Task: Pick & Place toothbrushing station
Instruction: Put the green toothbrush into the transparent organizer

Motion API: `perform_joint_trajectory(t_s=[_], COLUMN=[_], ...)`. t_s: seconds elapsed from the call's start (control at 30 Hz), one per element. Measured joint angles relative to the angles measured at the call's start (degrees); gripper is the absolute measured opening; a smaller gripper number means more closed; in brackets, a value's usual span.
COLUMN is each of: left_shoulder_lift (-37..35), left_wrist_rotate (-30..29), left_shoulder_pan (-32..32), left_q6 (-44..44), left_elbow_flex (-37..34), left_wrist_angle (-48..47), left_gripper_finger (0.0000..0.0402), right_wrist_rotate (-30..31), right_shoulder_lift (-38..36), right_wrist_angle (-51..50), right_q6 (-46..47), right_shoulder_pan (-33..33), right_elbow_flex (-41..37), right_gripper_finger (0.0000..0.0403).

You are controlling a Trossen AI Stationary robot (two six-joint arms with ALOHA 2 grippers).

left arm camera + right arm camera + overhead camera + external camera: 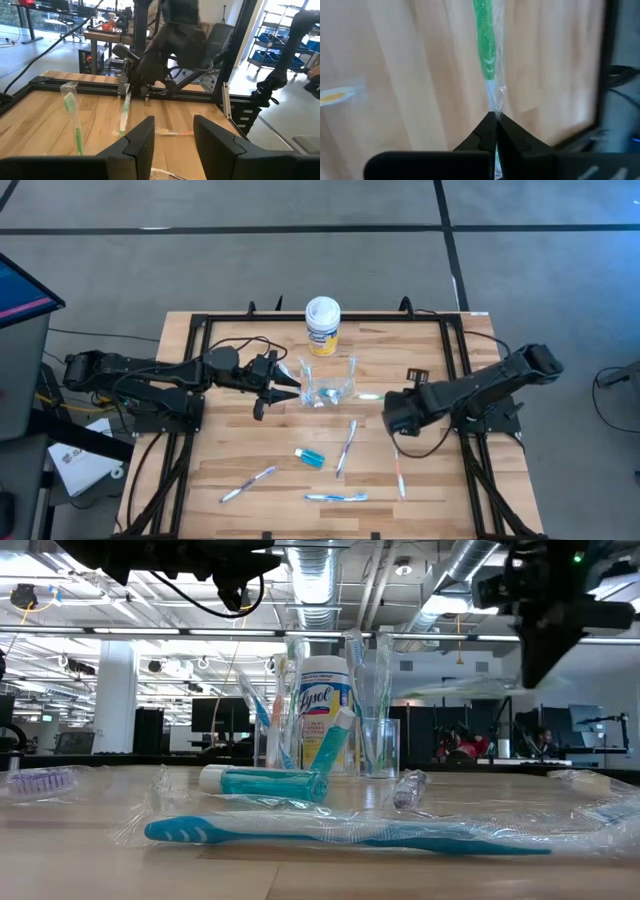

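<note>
The see-through cup [328, 385] stands mid-table with wrapped toothbrushes upright in it [378, 690]. One green one [75, 120] shows in the left wrist view. My left gripper [290, 388] is level at the cup's left side, its fingers [145, 135] open with only the table and loose toothbrushes on it showing between them. I cannot tell whether it touches the cup. My right gripper [392, 418], right of the cup and above the table, is shut on a green-and-white toothbrush [485, 45] in a clear wrapper. Loose toothbrushes [345, 448] and a teal tube [310, 457] lie nearer the front edge. My right gripper pinches one end of the wrapped toothbrush [492, 102] between its two fingertips, slanting down from above. The white part is at the fingers and the green part is farther out. The toothbrush [123, 110] sticks out about level from the fingers, well above the table.
A yellow canister with a white lid [322, 325] stands behind the cup near the far edge. More wrapped toothbrushes lie at the front [335, 497], front left [248, 483] and front right [400, 475]. A black frame [200, 330] runs round the tabletop.
</note>
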Motion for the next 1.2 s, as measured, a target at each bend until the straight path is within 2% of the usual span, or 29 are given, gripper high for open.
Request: perform_joint_trajectory(t_s=[0.17,0.43,0.6,1.2], left_shoulder_lift=[0.0,0.0,0.0,0.0], left_wrist_rotate=[0.0,0.0,0.0,0.0], left_shoulder_pan=[0.0,-0.4,-0.5,-0.4], left_q6=[-0.4,-3.5,-6.6,-21.1], left_elbow_flex=[0.0,0.0,0.0,0.0], left_wrist_angle=[0.0,0.0,0.1,1.6], left_gripper_finger=[0.0131,0.0131,0.0131,0.0131], right_wrist_rotate=[4.5,12.8,16.1,29.9], right_shoulder_lift=[6.5,12.1,13.2,25.0], right_wrist_angle=[-8.1,-16.4,-14.9,-15.5], right_q6=[-0.7,-1.5,-6.3,-21.6], right_shoulder_pan=[1.7,4.7,6.2,6.4], right_elbow_flex=[8.3,20.4,25.4,41.0], right_gripper_finger=[0.0000,0.0000,0.0000,0.0000])
